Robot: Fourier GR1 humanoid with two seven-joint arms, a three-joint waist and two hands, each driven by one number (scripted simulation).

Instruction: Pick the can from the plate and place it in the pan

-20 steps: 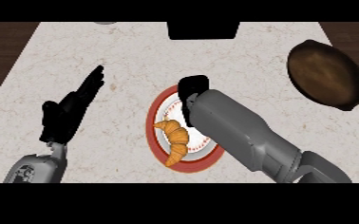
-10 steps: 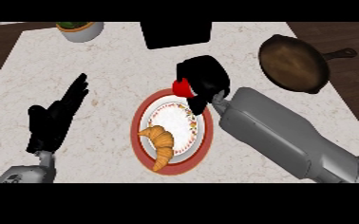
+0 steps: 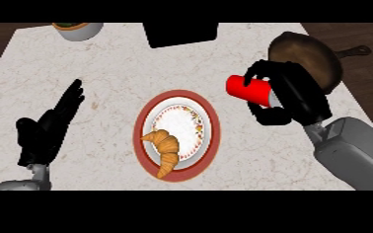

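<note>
The plate (image 3: pixel 177 104), red-rimmed with a white patterned centre, serves as the landmark on the pale marble counter (image 3: pixel 109 64). On its near-left part lies a croissant (image 3: pixel 165 149), its tip reaching over the plate's near rim. The rest of the plate is bare.

To the left of the plate, at the counter's near-left side, the left hand (image 3: pixel 47 131) rests with its fingers straight and released, pointing away, touching nothing. A strip of bare counter lies between it and the plate's rim.

To the right of the plate, the right hand (image 3: pixel 291 96) comes in on its grey forearm (image 3: pixel 348 150) from the near-right corner. Its fingers and thumb are curled round the red can (image 3: pixel 250 89), which lies on its side in the grasp, clear of the plate's right rim and lifted off it. Open counter shows between plate and can.

Just beyond and to the right of the can sits the dark pan (image 3: pixel 310 61), near the counter's right edge, its handle pointing off to the right over the brown floor; the hand overlaps the pan's near rim in the view.

Farther from the plate, straight beyond it, a black block (image 3: pixel 180 33) stands at the counter's far edge. Beyond and to the left, a pale bowl (image 3: pixel 76 29) sits at the far-left edge
</note>
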